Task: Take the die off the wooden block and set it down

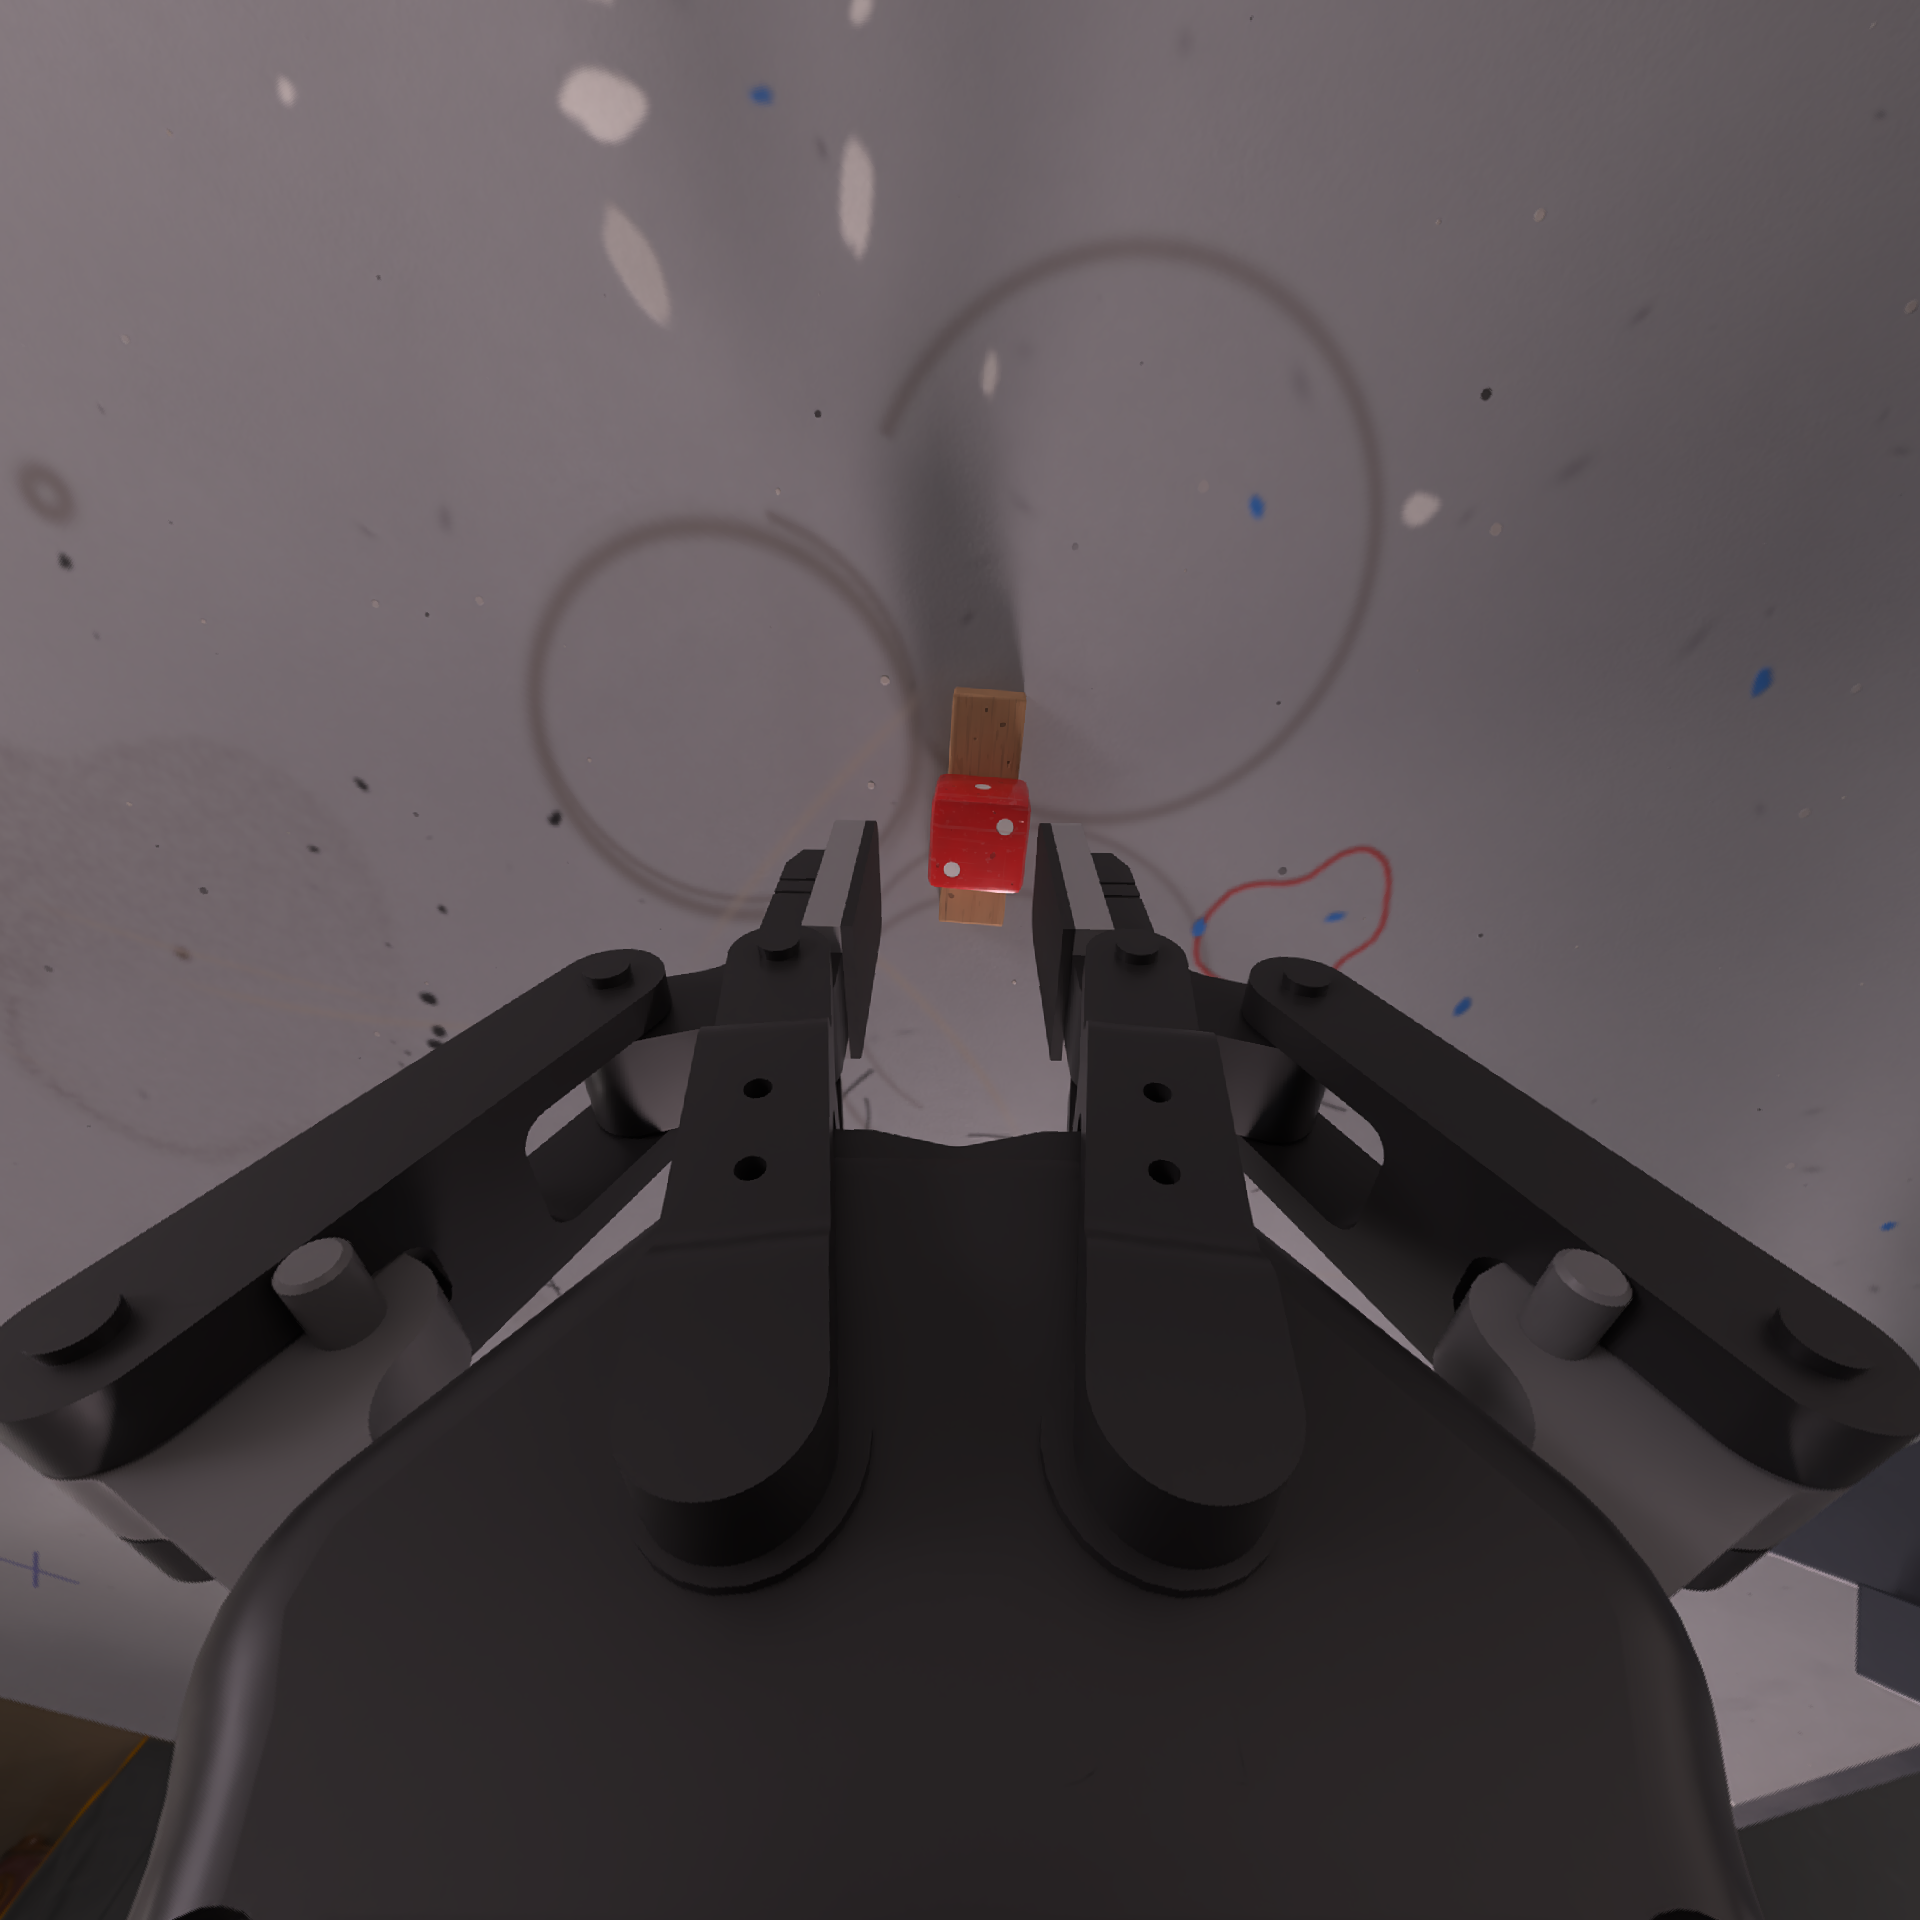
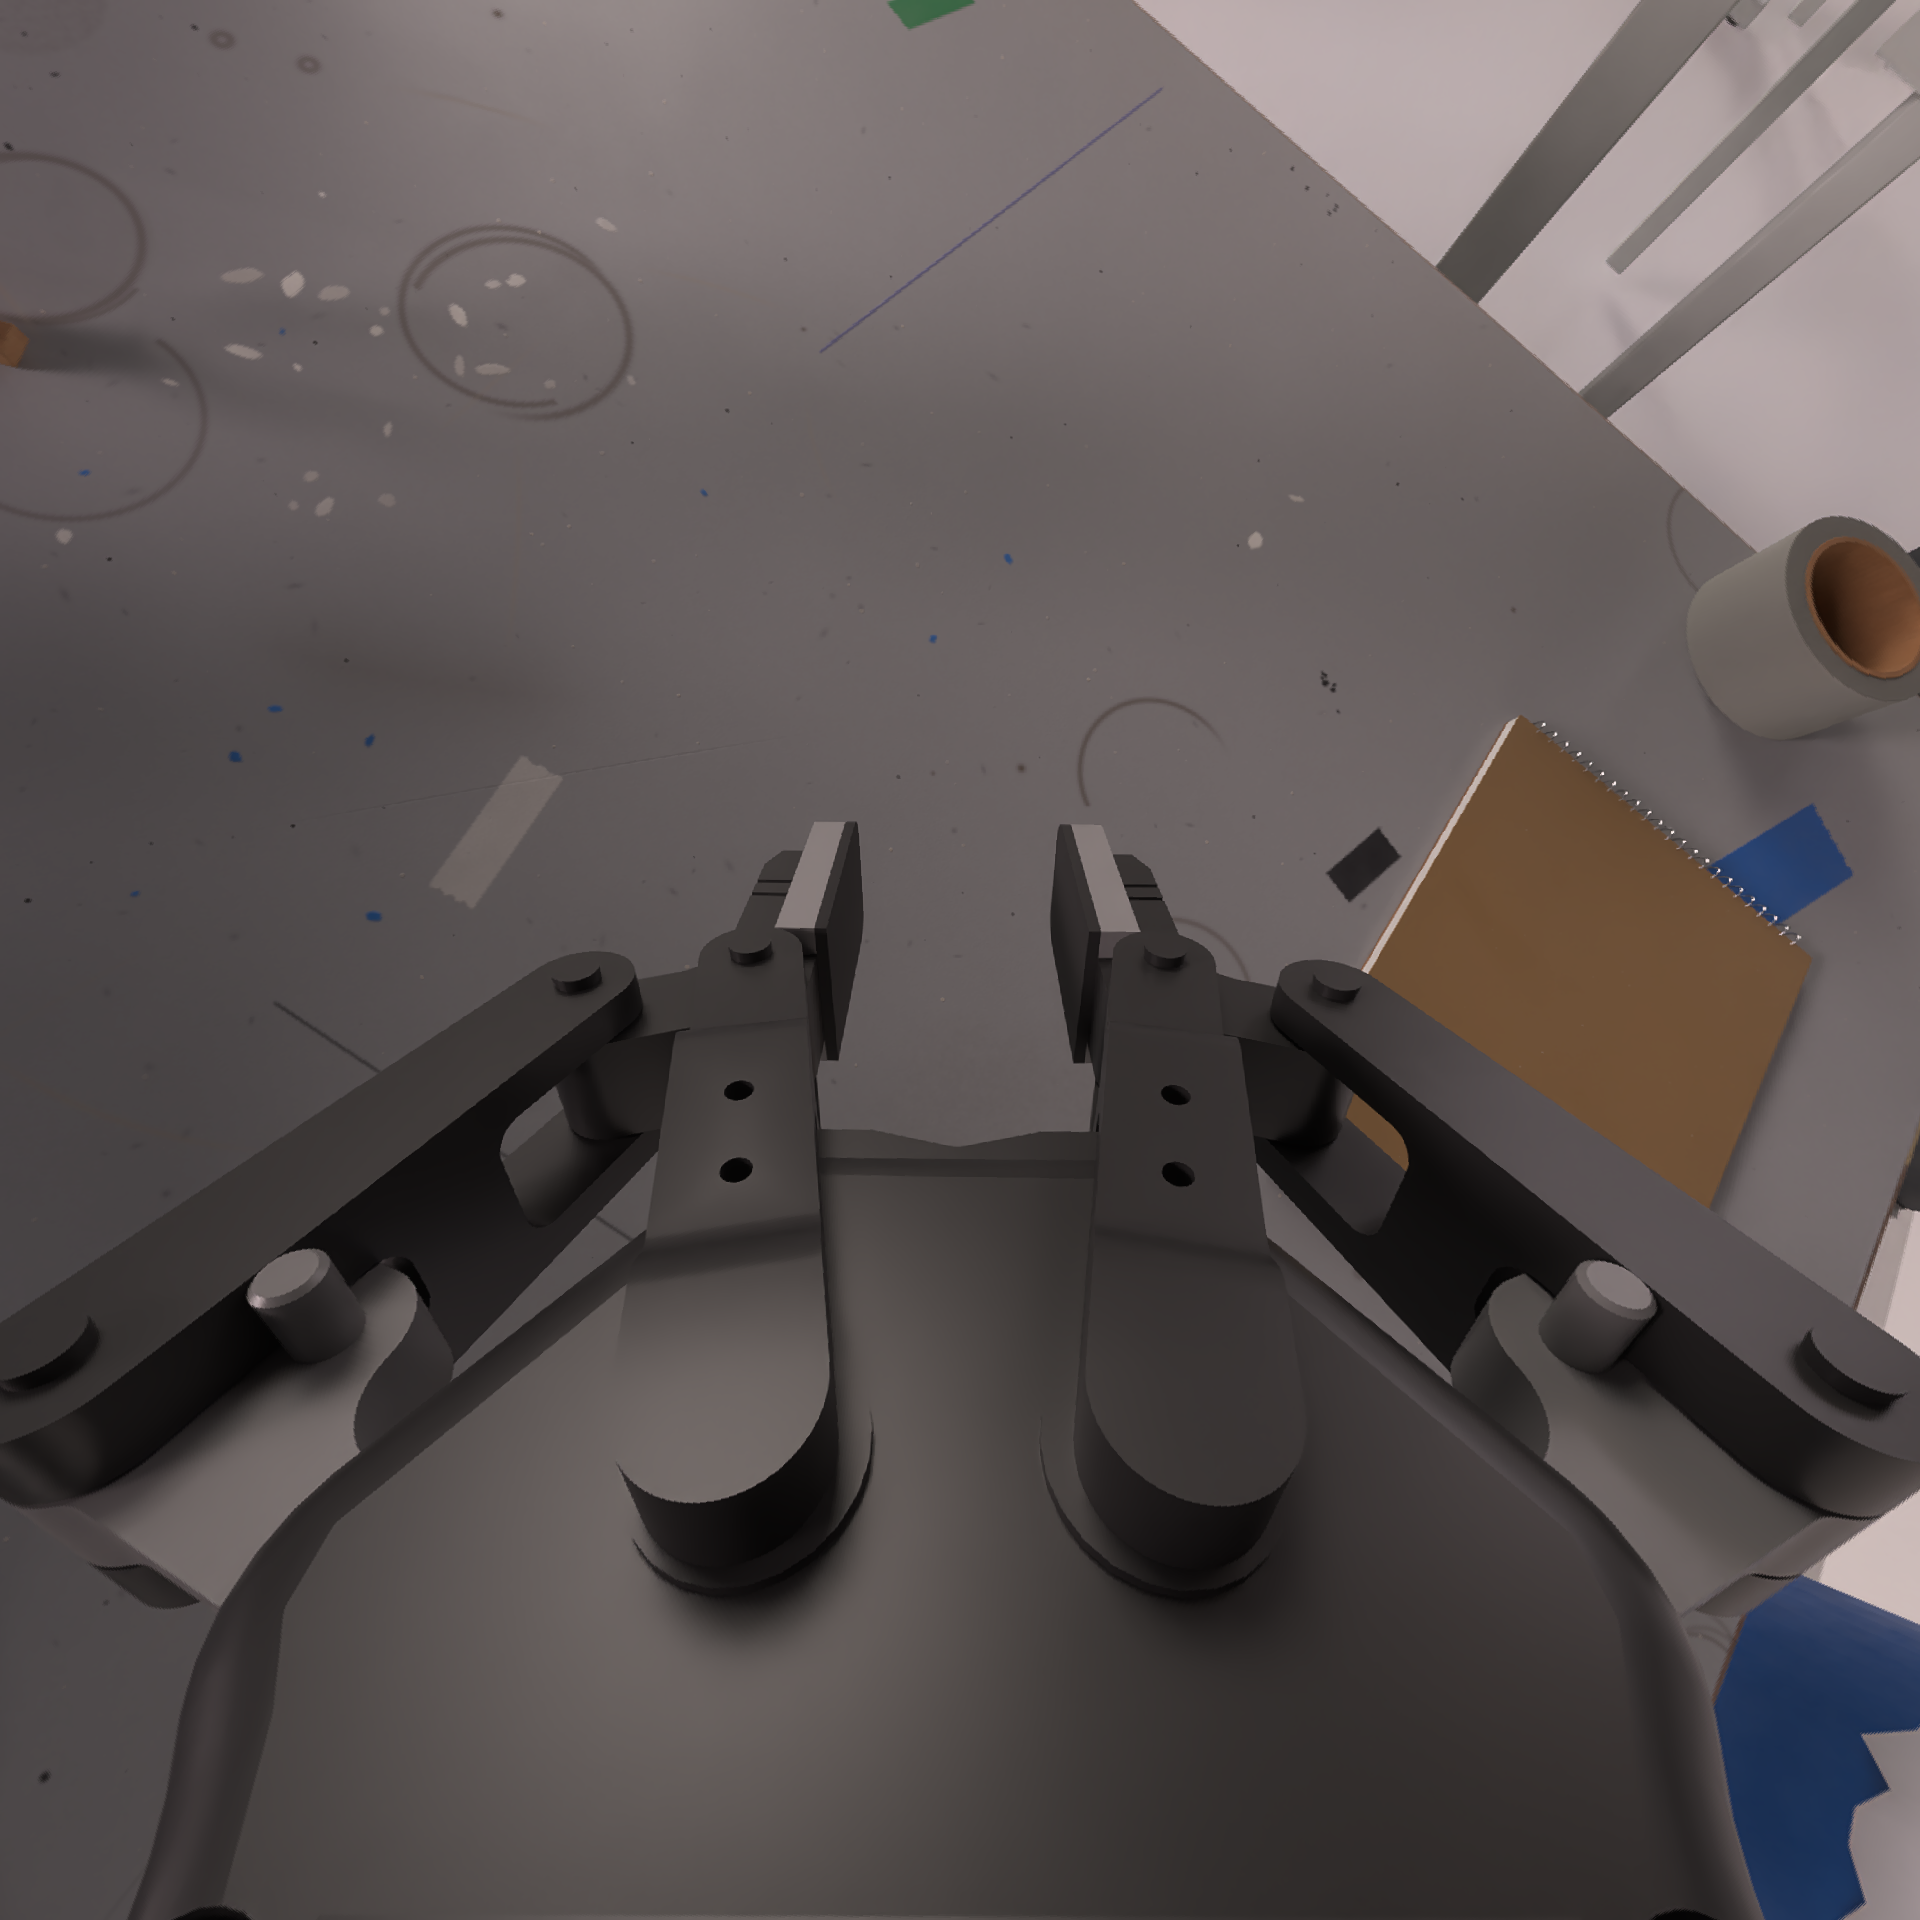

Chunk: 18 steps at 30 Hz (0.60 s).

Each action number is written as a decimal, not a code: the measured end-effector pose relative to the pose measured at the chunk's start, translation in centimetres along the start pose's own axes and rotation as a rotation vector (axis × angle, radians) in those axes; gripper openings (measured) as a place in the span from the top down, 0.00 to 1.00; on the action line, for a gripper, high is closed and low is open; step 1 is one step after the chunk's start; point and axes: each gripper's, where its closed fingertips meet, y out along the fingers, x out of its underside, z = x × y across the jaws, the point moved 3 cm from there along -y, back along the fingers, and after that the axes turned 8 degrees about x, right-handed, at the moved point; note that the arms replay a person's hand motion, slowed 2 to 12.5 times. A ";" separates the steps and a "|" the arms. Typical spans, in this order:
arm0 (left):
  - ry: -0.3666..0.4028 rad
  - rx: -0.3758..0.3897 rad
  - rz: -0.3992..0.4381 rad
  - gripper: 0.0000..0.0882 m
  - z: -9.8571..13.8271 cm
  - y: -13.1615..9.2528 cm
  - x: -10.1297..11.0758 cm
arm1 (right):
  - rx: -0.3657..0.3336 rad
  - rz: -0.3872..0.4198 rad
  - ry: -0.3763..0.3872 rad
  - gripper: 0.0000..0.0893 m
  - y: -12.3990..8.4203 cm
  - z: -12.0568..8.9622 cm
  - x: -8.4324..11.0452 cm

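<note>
A red die [image 1: 979, 834] with white pips sits on a narrow wooden block [image 1: 985, 732] that lies on the grey table. In the left wrist view my left gripper [image 1: 956, 836] is open and above the table. The die shows between its fingertips and beyond them, apart from both pads. The block sticks out past the die at its far and near ends. A small corner of the wooden block [image 2: 10, 343] shows at the left edge of the right wrist view. My right gripper [image 2: 956, 836] is open and empty over bare table, far from the die.
A brown spiral notebook [image 2: 1590, 966] lies to the right of my right gripper. A roll of grey tape [image 2: 1797, 644] lies beyond it near the table's right edge [image 2: 1455, 281]. Flat tape strips and stains mark the tabletop [image 2: 727, 582]. Metal frame legs [image 2: 1662, 156] stand beyond the edge.
</note>
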 end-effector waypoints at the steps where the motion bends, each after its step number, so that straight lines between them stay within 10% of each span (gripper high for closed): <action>1: 0.000 0.000 -0.004 0.70 0.0 0.0 0.0 | -0.001 0.000 0.000 0.63 0.0 0.0 0.0; 18: 0.023 -0.002 -0.091 0.74 0.0 0.8 -0.2 | -0.003 -0.023 -0.018 0.62 0.3 -0.3 0.2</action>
